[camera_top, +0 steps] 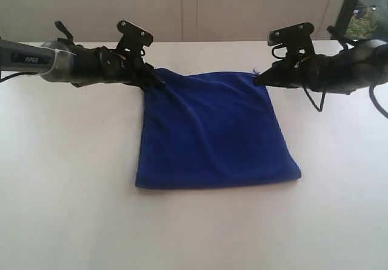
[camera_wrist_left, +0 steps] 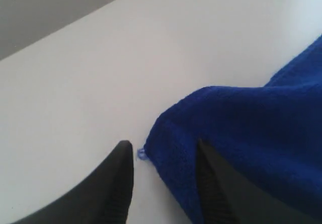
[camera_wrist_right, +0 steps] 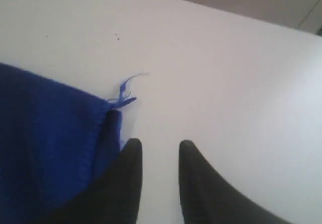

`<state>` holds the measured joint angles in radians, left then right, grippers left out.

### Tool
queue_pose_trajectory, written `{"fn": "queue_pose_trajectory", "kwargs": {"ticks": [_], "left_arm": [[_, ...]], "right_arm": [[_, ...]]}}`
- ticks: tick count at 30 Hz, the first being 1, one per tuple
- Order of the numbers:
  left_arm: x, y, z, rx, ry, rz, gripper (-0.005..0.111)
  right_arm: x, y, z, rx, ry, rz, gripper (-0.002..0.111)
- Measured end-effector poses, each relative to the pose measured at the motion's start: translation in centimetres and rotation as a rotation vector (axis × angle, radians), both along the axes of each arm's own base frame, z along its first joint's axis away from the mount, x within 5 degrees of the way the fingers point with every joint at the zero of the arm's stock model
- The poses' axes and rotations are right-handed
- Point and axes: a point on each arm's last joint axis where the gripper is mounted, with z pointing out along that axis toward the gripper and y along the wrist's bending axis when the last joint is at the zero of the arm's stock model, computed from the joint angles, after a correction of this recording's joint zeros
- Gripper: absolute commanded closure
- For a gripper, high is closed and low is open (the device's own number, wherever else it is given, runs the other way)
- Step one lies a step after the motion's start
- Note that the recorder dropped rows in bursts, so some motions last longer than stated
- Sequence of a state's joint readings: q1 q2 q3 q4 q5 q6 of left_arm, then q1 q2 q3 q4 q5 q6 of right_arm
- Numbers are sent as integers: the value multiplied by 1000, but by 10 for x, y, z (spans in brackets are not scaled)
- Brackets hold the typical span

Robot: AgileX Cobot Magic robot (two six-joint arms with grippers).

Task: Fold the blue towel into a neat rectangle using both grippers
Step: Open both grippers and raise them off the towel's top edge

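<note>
Left end effector (camera_top: 151, 79) and right end effector (camera_top: 259, 79) sit open at the towel's (camera_top: 212, 130) two far corners.
The towel lies doubled over, roughly square, flat on the middle of the desk (camera_top: 73, 191). In the left wrist view, the left end effector's fingers (camera_wrist_left: 121, 183) are spread, with the towel corner partly between them and bare desk beside it. In the right wrist view, the right end effector's fingers (camera_wrist_right: 196, 183) stand slightly apart over bare desk. One finger touches the towel edge, near a loose thread (camera_wrist_right: 128, 85).
</note>
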<state>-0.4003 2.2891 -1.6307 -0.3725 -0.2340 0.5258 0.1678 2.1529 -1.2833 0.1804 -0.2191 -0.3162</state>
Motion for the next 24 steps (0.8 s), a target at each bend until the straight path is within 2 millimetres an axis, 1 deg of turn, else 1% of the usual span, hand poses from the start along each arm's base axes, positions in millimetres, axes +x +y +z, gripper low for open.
{"fn": "queue_pose_trajectory", "kwargs": {"ticks": [1, 2, 3, 4, 5, 7, 8, 9, 11, 13, 15, 16, 19, 21, 24], "left_arm": [[3, 5, 13, -21, 44, -6, 61], [5, 8, 22, -34, 58, -7, 62], [6, 12, 40, -57, 106, -21, 64], [5, 14, 50, -72, 132, -28, 71], [5, 18, 65, -96, 168, -32, 78], [-1, 22, 77, -114, 312, -61, 97], [-5, 23, 76, -112, 373, -73, 103], [-9, 25, 75, -112, 434, -80, 107], [-17, 25, 74, -100, 547, -108, 107], [-25, 25, 75, -104, 642, -111, 107], [-35, 26, 85, -110, 711, -109, 107], [-42, 27, 94, -111, 727, -114, 107], [-59, 27, 113, -108, 733, -130, 107], [-75, 20, 128, -105, 718, -156, 107], [-99, 7, 134, -89, 724, -198, 107]], "right_arm": [[1, 2, 10, 6, 76, 17, 89], [3, 4, 17, 9, 110, 27, 92], [5, 5, 34, 14, 165, 42, 93], [6, 5, 43, 16, 198, 51, 94], [6, 5, 56, 18, 254, 65, 96], [4, 8, 72, 12, 366, 101, 102], [1, 8, 73, 7, 415, 112, 106], [-2, 8, 73, 6, 466, 122, 108], [-11, 7, 74, 0, 553, 135, 108], [-21, 7, 85, -4, 608, 148, 108], [-34, 5, 106, 12, 607, 140, 108], [-43, 4, 116, 19, 598, 134, 108], [-67, 1, 134, 40, 583, 126, 108], [-83, 2, 140, 48, 583, 133, 108], [-106, 9, 143, 39, 591, 159, 108]]}}
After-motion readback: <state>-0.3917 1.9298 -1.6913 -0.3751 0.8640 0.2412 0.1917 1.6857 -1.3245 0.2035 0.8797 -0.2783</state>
